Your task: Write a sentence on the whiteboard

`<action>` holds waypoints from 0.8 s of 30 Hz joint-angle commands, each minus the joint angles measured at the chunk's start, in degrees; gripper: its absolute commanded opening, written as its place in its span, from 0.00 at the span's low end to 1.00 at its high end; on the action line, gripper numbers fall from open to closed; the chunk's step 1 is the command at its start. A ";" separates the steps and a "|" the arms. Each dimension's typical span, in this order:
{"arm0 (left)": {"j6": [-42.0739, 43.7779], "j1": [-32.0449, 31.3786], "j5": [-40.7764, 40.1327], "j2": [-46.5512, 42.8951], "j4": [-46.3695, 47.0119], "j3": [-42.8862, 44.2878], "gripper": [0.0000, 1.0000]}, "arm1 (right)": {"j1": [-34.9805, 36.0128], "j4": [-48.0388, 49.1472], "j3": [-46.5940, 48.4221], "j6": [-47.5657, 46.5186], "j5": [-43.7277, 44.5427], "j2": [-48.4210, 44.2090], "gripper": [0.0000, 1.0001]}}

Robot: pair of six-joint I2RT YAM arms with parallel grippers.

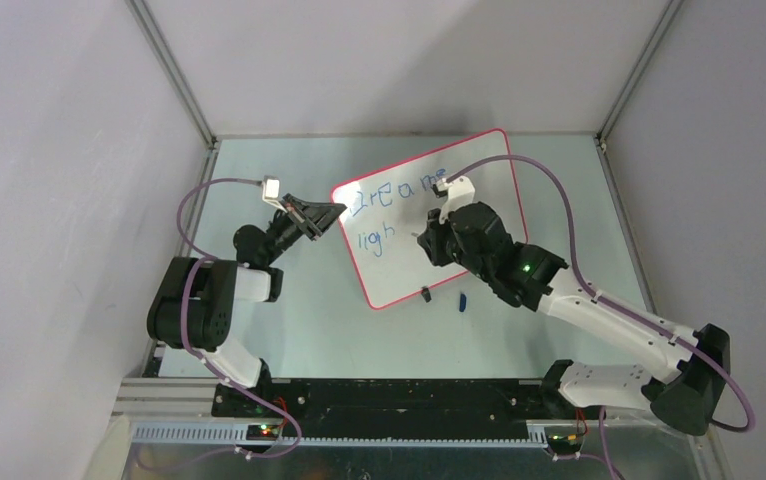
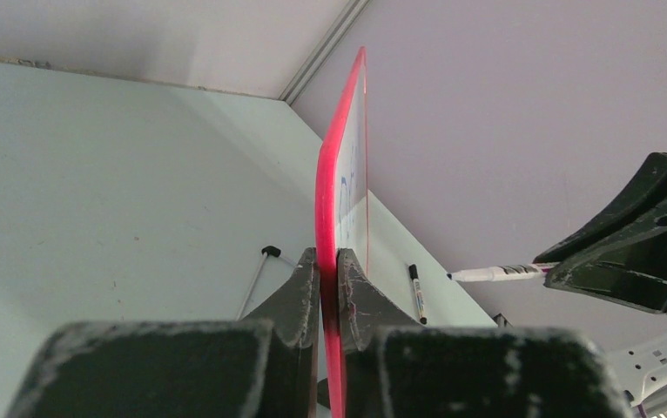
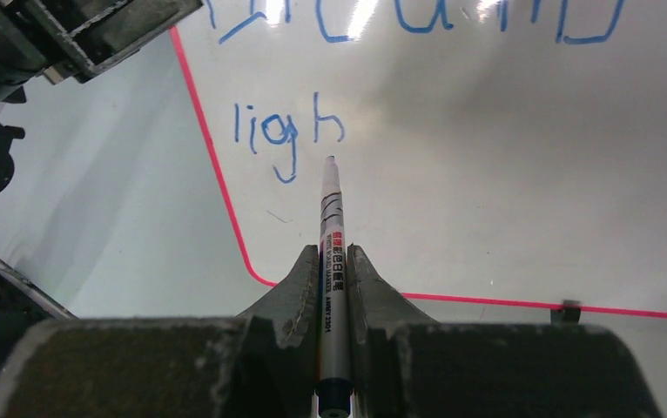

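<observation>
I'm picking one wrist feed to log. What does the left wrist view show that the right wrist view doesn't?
Left wrist only: the whiteboard edge-on, with the left gripper pinching its red rim. Right wrist only: the sentence readable, ending at "ligh", the marker tip near the "h". Both: the board, the marker and the right gripper shut on it.
</observation>
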 commanded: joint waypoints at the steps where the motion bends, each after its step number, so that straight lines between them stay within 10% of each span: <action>1: 4.09 -0.35 -0.78 -0.99 2.91 -0.55 0.00 | -1.71 -1.06 0.11 0.88 -1.86 -1.66 0.00; 24: 4.42 -0.51 -0.99 -1.32 2.94 -0.90 0.00 | 1.77 -2.32 6.81 -7.40 0.53 8.22 0.00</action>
